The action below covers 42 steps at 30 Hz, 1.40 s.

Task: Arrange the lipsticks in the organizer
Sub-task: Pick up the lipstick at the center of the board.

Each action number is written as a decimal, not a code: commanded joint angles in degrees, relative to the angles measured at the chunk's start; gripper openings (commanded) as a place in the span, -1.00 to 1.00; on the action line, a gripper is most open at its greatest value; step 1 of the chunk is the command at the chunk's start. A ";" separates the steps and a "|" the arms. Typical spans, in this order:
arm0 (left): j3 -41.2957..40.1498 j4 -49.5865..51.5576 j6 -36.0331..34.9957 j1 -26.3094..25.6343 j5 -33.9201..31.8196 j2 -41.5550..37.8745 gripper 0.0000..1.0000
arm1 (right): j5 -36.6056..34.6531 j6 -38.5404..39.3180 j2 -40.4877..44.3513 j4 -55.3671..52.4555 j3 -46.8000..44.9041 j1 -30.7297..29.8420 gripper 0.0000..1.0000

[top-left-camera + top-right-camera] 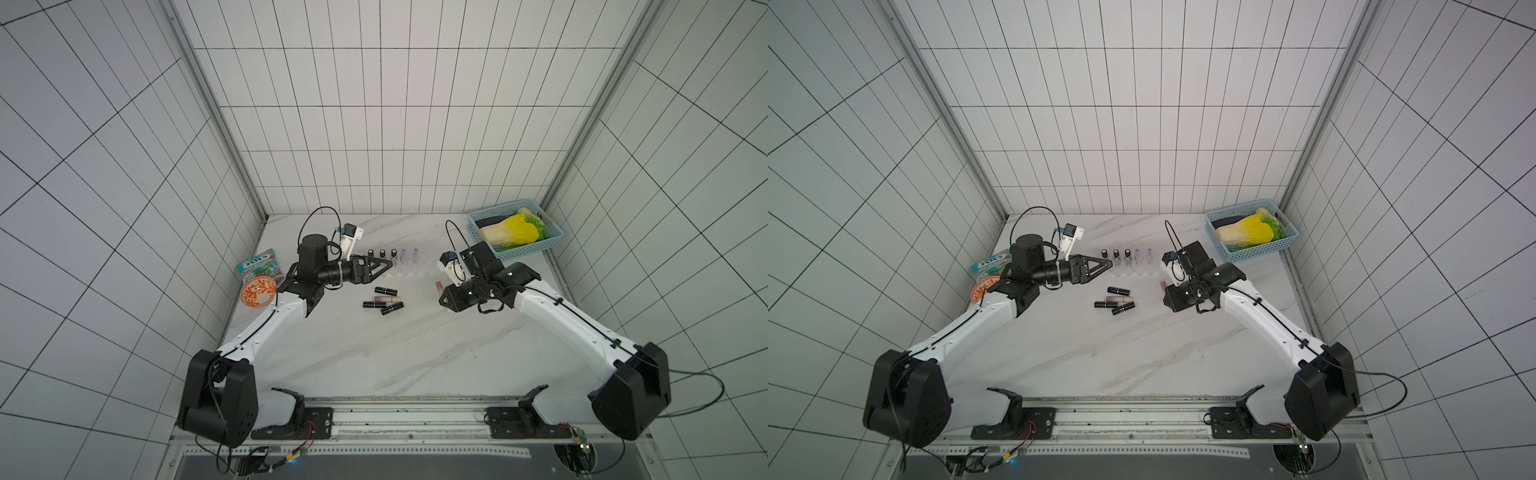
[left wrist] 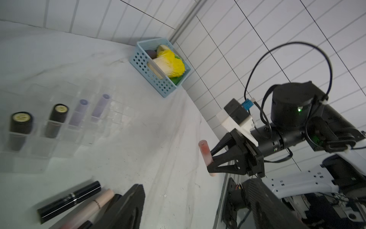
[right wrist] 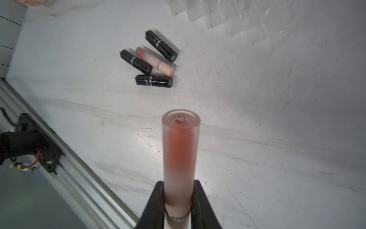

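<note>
Four loose lipsticks point(image 3: 154, 61) beyond right claw point(image 3: 178, 185), bare counter point(image 1: 415, 332) between; right claw clamped on pink lipstick point(image 3: 181, 150); left claw point(image 1: 390, 266) tip beside organizer point(image 1: 411, 270) edge, jaws open.

Frosted pink tube point(image 3: 181, 150); glossy black lipsticks point(image 3: 153, 81); clear plastic organizer point(image 1: 411, 269).

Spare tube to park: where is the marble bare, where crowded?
Bare: the wide white marble tabletop between the four loose lipsticks and the metal front rail. Crowded: around the clear stepped plastic organizer, flanked by the left hand and the right hand gripping a frosted pink tube.
</note>
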<state>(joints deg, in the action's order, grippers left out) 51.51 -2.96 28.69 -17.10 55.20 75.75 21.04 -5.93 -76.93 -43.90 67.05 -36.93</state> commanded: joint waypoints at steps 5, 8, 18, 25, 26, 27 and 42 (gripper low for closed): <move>3.06 -2.31 -3.92 -7.49 6.57 -0.14 0.62 | 21.31 -2.16 2.00 5.24 1.00 0.63 -0.59; 3.96 -1.92 -5.23 -10.08 5.93 0.82 0.58 | 25.10 -3.52 2.88 7.77 0.01 0.63 -0.58; 5.96 2.29 -8.09 -11.22 4.25 5.21 0.38 | 33.59 -6.71 5.20 13.11 -1.78 0.54 -0.56; 5.97 -1.60 -4.99 -11.41 5.27 5.18 0.16 | 34.61 -7.60 5.21 14.63 -2.76 -0.16 -0.55; 6.05 -2.12 -4.46 -11.53 5.75 5.20 0.05 | 34.60 -7.60 5.22 14.70 -2.86 -0.29 -0.55; 6.11 -2.59 -4.10 -11.69 6.24 5.22 -0.06 | 34.57 -7.67 5.25 14.93 -2.98 -0.25 -0.55; 7.14 -3.36 -3.19 -12.60 8.77 6.74 -0.63 | 34.42 -7.69 6.02 15.25 -3.53 -0.25 -0.55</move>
<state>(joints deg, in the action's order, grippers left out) 57.23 -5.50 25.96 -29.54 63.79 81.34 53.63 -13.67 -72.55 -29.91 64.90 -36.75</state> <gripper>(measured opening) 0.196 0.229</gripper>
